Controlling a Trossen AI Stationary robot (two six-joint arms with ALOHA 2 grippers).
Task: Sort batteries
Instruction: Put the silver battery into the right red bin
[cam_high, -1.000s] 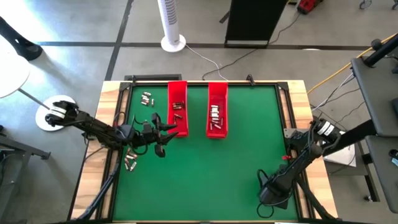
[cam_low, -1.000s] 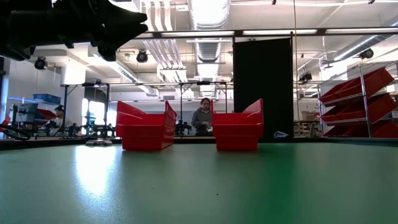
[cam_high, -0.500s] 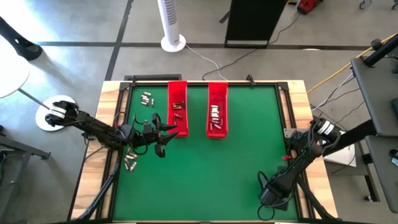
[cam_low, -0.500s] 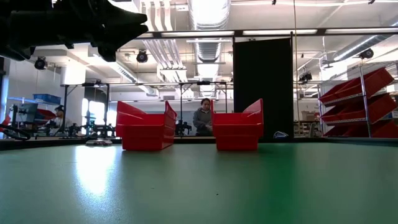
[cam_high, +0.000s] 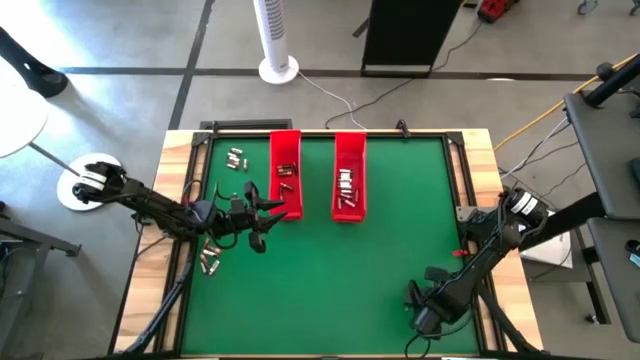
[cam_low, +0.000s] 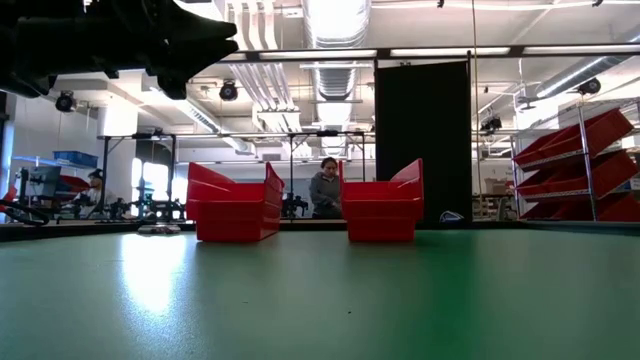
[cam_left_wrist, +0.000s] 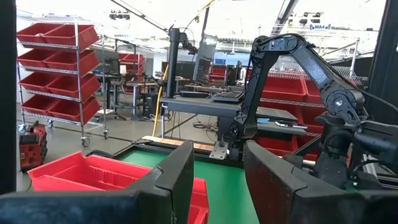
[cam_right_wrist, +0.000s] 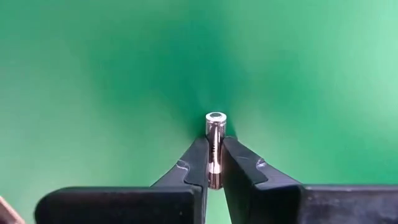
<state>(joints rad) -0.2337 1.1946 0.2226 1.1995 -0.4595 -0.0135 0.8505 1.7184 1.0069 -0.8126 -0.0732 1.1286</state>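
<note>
A small silvery cylindrical battery (cam_right_wrist: 215, 146) stands pinched between the right gripper (cam_right_wrist: 213, 163) and its dark fingers, low at the lower right of the high view over the green felt table (cam_high: 330, 270). The hold looks thin, so it may twist or slip out during travel toward the long red plastic trays (cam_high: 349, 176). The left gripper (cam_left_wrist: 217, 180) hovers near the left tray, part open, seemingly empty; loose batteries (cam_high: 209, 259) lie beside it.

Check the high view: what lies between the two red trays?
Only bare green mat; the left red tray and right red tray hold batteries, but nothing lies in the gap, per the high view.
</note>
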